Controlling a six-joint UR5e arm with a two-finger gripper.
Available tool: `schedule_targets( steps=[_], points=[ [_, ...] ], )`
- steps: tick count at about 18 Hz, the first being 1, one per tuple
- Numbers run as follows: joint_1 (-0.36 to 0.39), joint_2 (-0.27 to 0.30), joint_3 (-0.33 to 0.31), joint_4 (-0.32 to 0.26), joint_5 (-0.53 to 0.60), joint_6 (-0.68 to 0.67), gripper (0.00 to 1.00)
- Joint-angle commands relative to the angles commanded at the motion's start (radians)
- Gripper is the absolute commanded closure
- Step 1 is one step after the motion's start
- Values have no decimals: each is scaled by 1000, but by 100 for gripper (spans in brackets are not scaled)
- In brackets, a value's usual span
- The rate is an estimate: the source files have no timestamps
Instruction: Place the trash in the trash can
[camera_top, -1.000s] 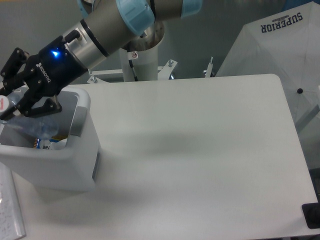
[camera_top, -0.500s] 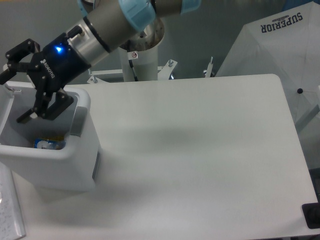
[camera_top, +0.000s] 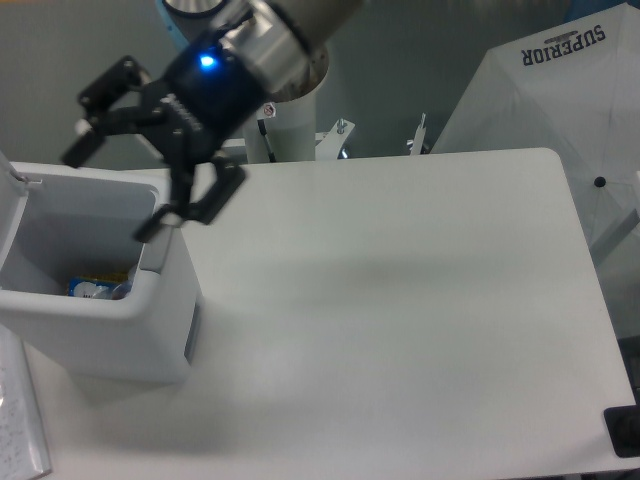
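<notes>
Black two-finger gripper (camera_top: 112, 190) has lifted up and swung right off the large boxy white plastic trash can (camera_top: 110, 310) at the table's left edge; a second ago it was down in the opening. Jaws spread wide, nothing between them.

The crushed clear plastic bottle (camera_top: 92, 289), held at the bin mouth a second ago, now lies at the bottom of the bin (only a bluish bit with a label visible; rest hidden by the near wall). Small crumpled wrapper: can't pick it out in there.

White tabletop (camera_top: 400, 300) shows no loose trash. Looks like drop done, arm retreating; task likely complete or nearly.
</notes>
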Motion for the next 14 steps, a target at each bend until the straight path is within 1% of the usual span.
schedule_targets(
  steps=[3, 4, 6, 8, 10, 11, 12, 14],
  points=[
    [0, -37, 18, 3, 204, 28, 0],
    [0, -54, 19, -3, 256, 50, 0],
    [3, -60, -17, -18, 362, 118, 0],
    [20, -58, -41, -35, 503, 226, 0],
    [40, -61, -66, -78, 614, 308, 0],
    [57, -64, -80, -100, 654, 320, 0],
    [72, -77, -95, -109, 683, 334, 0],
    [97, -87, -101, -121, 727, 424, 0]
  ],
)
